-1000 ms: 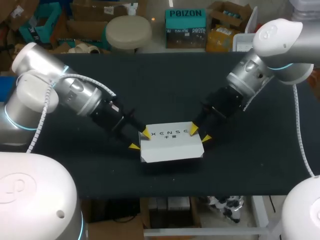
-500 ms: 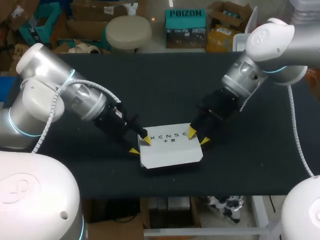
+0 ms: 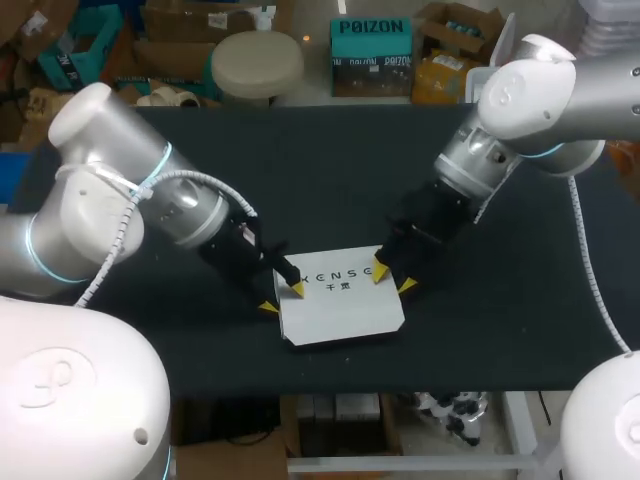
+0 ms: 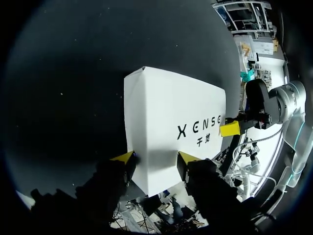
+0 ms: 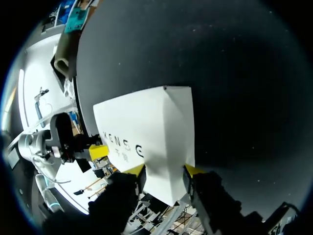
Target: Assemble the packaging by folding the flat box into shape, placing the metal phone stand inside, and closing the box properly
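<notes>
Roughly front-centre on the black table (image 3: 320,170), between the two grippers: one white box (image 3: 345,305).

Left side. Left arm (image 3: 130,210) comes in from the left and slopes down toward the box. Left gripper (image 3: 283,298) sits at the box's left end, at about the middle of that edge. Head view: one yellow tip rests on the top face, the other lies against the outer left side. Left wrist view: the box edge fills the gap between the fingertips (image 4: 124,156), both tips in contact. Recorded as clamped on the box.

Middle. The box's long axis runs left to right across the table, slightly skewed, with the right end a little farther from the robot than the left. The broad face is up. Dark lettering runs along the long axis near the far edge and reads upright from the robot's side. The top is plain white and smooth apart from that. The wrist views show a sharp crease where the top face turns down into a narrow side face. The box lies flat on the table.

Right side. Right gripper (image 3: 393,279) is at the box's right end, one tip on the top face beside the lettering, the other at the right edge. Right wrist view: the near corner sits between both tips, touching each. Also gripping the box. Right arm (image 3: 480,160) comes in from the right.
</notes>
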Robot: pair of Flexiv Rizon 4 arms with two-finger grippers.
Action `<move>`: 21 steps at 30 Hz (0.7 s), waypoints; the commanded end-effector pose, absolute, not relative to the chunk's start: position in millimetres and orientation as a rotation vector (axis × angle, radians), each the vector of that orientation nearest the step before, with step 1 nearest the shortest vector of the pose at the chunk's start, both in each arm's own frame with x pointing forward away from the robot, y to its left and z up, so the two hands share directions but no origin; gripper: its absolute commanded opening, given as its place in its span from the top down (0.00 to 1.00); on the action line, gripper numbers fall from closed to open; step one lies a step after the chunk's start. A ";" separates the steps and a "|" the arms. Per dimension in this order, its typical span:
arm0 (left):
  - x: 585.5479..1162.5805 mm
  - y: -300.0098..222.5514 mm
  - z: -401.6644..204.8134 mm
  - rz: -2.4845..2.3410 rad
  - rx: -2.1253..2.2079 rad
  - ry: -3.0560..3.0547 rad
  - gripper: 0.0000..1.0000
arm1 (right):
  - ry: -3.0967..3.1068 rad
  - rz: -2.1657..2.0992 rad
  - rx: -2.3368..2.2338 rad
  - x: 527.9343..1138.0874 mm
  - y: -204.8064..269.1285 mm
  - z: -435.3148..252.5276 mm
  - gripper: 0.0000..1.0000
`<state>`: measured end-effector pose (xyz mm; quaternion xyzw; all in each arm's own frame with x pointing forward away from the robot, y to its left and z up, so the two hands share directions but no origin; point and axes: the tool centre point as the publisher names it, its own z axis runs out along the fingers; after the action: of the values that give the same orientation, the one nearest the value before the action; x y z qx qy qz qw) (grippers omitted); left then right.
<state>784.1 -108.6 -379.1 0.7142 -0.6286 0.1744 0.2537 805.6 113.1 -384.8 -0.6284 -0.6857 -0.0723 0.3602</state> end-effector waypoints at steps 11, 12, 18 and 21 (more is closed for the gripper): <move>782.9 -109.4 -380.3 0.502 1.963 -1.790 0.41 | -1.782 -0.197 -1.638 807.7 116.5 -385.0 0.48; 782.8 -109.0 -380.1 0.502 1.962 -1.797 0.40 | -1.783 -0.196 -1.640 808.4 116.1 -385.2 0.49; 783.4 -105.2 -378.6 0.511 1.965 -1.808 0.40 | -1.786 -0.194 -1.640 809.8 115.5 -385.6 0.50; 783.6 -104.5 -378.2 0.512 1.974 -1.815 0.42 | -1.790 -0.195 -1.640 810.6 114.9 -385.2 0.50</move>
<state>784.7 -103.0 -380.9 0.7054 -0.6509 0.1866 0.2095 809.4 112.3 -385.3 -0.6321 -0.6889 -0.0767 0.3464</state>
